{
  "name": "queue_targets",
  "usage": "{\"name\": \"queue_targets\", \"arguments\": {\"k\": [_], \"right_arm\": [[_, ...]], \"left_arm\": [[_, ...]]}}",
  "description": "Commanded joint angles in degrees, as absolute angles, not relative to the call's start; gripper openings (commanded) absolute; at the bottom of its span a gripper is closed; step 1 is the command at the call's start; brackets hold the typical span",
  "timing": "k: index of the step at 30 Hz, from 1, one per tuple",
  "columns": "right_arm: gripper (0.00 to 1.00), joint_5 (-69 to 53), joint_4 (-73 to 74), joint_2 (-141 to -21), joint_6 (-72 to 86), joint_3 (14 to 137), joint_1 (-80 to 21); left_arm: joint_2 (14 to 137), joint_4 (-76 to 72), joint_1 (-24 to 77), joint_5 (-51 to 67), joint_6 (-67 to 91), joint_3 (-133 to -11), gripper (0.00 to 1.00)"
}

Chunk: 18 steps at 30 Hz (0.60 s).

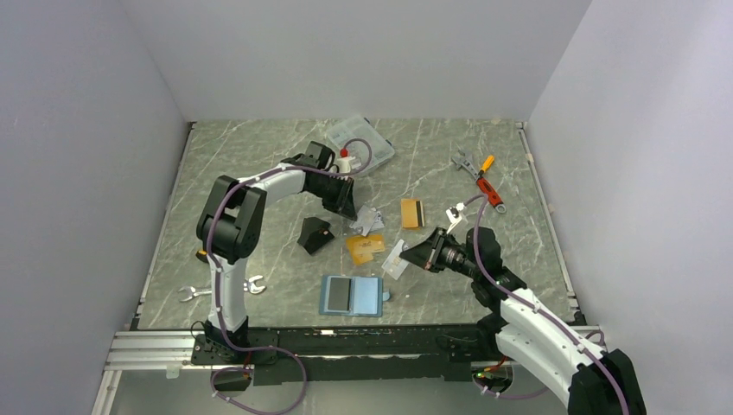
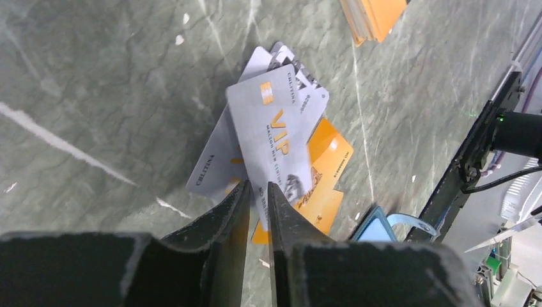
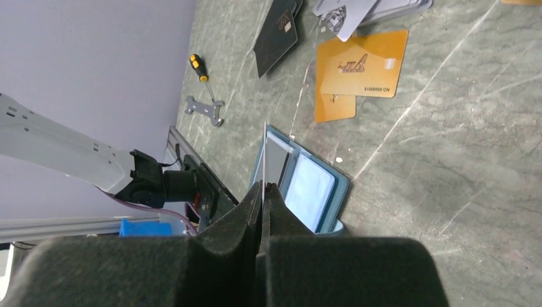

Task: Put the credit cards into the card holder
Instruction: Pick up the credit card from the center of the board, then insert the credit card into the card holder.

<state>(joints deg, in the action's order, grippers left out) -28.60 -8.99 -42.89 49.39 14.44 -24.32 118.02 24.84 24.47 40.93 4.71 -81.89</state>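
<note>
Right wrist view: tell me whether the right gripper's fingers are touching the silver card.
Touching. The right wrist view shows the fingers of the right gripper shut on the silver card, which sticks out edge-on from between them.

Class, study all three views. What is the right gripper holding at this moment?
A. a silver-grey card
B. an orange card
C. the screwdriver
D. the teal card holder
A: the right gripper is shut on a thin silver-grey card, seen edge-on in its wrist view. The orange cards and the open card holder lie loose, untouched by it.
</note>
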Motion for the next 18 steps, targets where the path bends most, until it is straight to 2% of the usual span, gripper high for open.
{"name": "queue_targets", "arguments": {"k": [1,9,14,18], "right_arm": [[0.0,-28.17,-9.9,-43.42,51.26,12.79,-26.35],[0.0,-22.21,-7.01,-51.14,49.19,15.95,-37.22],[0.0,-21.86,-5.11,-51.82,48.9,15.66,-38.49],[0.0,-21.04,-2.59,-51.22,48.0,15.5,-38.93]], "left_arm": [[116.74,28.47,24.6,37.47,2.29,-85.09,0.25],[109.49,36.98,25.48,37.85,-6.7,-87.93,0.43],[102.83,47.73,25.77,40.46,-17.34,-88.45,0.43],[97.38,53.53,28.89,39.42,-28.52,-80.43,0.42]]}}
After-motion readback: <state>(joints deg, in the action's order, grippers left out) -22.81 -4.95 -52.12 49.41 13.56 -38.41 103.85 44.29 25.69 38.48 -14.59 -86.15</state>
